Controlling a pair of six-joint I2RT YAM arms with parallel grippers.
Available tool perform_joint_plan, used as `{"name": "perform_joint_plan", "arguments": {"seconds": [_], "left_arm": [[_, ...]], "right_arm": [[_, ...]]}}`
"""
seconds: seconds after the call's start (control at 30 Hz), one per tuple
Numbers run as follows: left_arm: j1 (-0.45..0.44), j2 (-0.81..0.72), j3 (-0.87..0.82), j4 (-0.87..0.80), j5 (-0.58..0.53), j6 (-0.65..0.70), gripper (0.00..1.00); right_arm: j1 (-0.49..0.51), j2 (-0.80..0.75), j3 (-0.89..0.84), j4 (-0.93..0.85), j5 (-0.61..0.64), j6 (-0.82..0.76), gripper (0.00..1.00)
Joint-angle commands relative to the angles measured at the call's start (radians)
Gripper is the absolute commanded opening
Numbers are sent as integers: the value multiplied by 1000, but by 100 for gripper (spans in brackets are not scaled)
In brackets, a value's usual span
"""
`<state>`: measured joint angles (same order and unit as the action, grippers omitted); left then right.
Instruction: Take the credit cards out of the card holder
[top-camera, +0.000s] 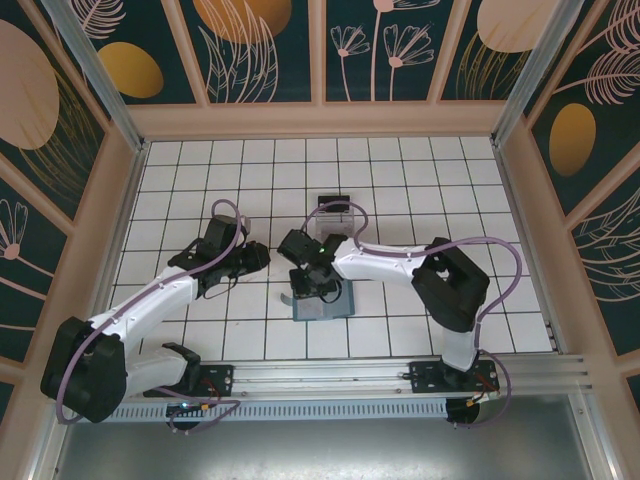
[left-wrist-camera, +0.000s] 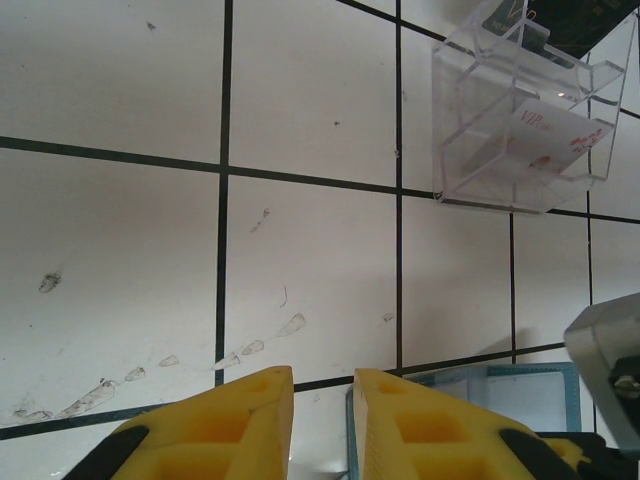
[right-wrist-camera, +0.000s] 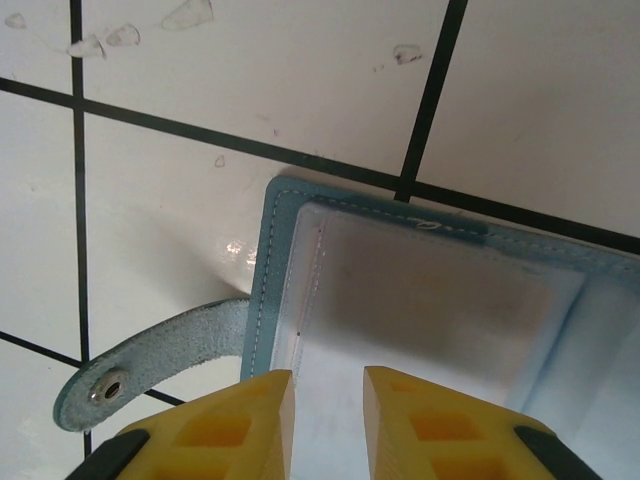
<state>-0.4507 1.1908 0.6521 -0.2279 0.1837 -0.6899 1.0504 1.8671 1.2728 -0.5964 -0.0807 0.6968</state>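
we see the right gripper (right-wrist-camera: 327, 375) hovering just over the small flat teal folding card holder (right-wrist-camera: 440, 310), which lies opened on the white tiled table (right-wrist-camera: 250, 60). its yellow fingers (right-wrist-camera: 250, 420) are slightly parted and released, with nothing between them. the holder's clear window pocket lies straight ahead of and beneath the tips. its short teal strap tab (right-wrist-camera: 160, 355), with a metal snap at the end, curls away to the left of the fingers.

the left gripper (left-wrist-camera: 323, 375) hangs over bare tile. its yellow fingers are also a little apart and grasp nothing. a corner of the card holder sits just to the right of its tips. further ahead and to the right stands a clear transparent plastic tray (left-wrist-camera: 470, 110). a pale whitish credit card with pinkish-red marks (left-wrist-camera: 550, 135) leans inside it. at the tray's far side is a dark shape with gold lines, cut by the frame edge, and we cannot tell what it is.

from above, the card holder (top-camera: 325, 305) lies under the right gripper (top-camera: 318, 288). the tray (top-camera: 335, 213) is beyond it, and the left gripper (top-camera: 258, 258) is off to the side.
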Motion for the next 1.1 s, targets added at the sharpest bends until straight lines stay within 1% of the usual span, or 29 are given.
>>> {"name": "perform_joint_plan", "arguments": {"seconds": [0.0, 0.23, 0.6, 0.73, 1.0, 1.07], "left_arm": [[4, -17, -6, 14, 18, 21, 25], [5, -19, -11, 18, 24, 20, 25], [4, -14, -22, 25, 33, 22, 25], [4, -22, -23, 21, 32, 22, 25], [5, -22, -26, 25, 53, 18, 25], [4, -17, -25, 28, 72, 19, 24]], "right_arm": [[17, 25, 34, -52, 14, 34, 28], [48, 94, 117, -177, 120, 38, 40], [59, 147, 134, -219, 147, 42, 41], [60, 152, 124, -214, 144, 41, 33], [62, 141, 120, -198, 145, 38, 11], [61, 127, 124, -202, 150, 36, 9]]}}
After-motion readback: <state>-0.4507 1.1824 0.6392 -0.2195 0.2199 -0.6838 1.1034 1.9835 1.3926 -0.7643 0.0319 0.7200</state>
